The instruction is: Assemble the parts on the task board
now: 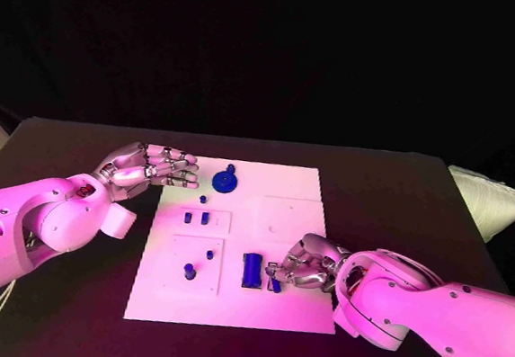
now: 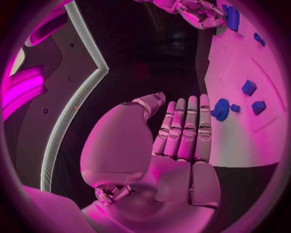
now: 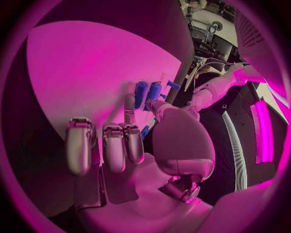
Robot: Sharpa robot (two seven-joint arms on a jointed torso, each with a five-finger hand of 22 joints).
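Note:
The white task board [image 1: 290, 224] lies mid-table with several blue parts on it. My right hand [image 1: 304, 263] hovers over the board's near right area with its fingers curled. It pinches a small blue part [image 1: 274, 283] between thumb and finger, beside an upright blue block [image 1: 250, 269]; the right wrist view shows the block [image 3: 147, 92] just past the fingertips [image 3: 129, 104]. My left hand [image 1: 152, 165] hovers at the board's far left corner, fingers [image 2: 185, 126] straight and holding nothing. A round blue part [image 1: 226, 179] lies beside it, also seen as a blue knob [image 2: 221, 109].
Two small blue pieces [image 1: 197, 218] stand in a raised square at the board's left. Another blue part [image 1: 190, 270] sits in the near left square. A plain white square [image 1: 291, 218] is on the right. A white bundle [image 1: 490, 200] lies at the table's far right edge.

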